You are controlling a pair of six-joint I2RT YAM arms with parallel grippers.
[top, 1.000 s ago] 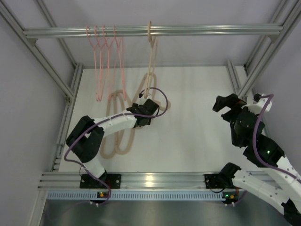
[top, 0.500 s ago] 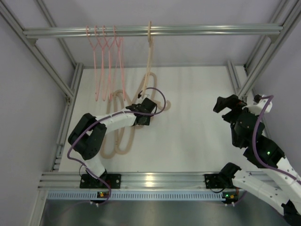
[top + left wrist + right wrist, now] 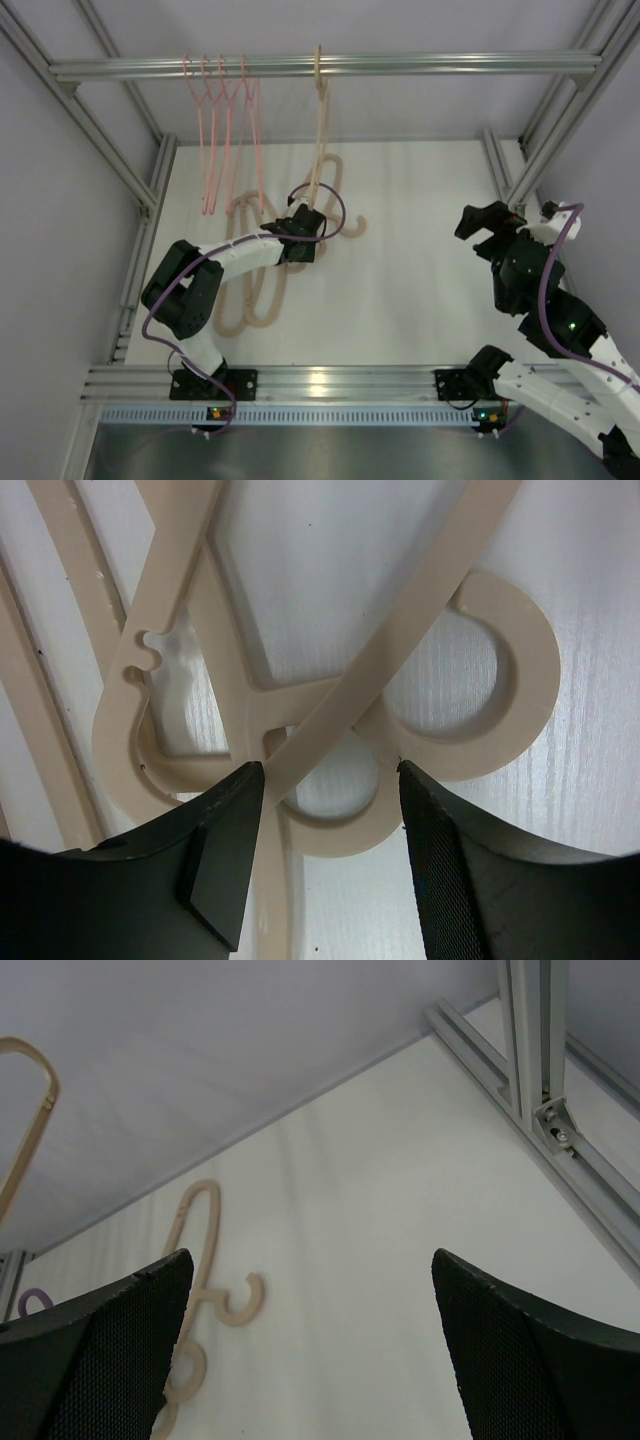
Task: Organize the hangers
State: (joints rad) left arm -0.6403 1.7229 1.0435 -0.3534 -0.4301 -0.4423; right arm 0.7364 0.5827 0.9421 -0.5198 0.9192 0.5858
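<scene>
Now over tangled beige plastic hangers (image 3: 400,630), toward the left edge of the desk (image 3: 430,290).
Left gripper (image 3: 330,780) part open astride one neck, likely stiff, light, slick; right gripper (image 3: 312,1260) wide, empty.

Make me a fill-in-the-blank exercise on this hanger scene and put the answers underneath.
1. The thin hangers hooked on the rail are ____ in colour.
2. Hooked on the same rail is just ____ beige hanger.
3. The left gripper is open over beige hangers that lie on the ____.
4. The right gripper is open and holds ____.

Missing words: pink; one; table; nothing.
</scene>
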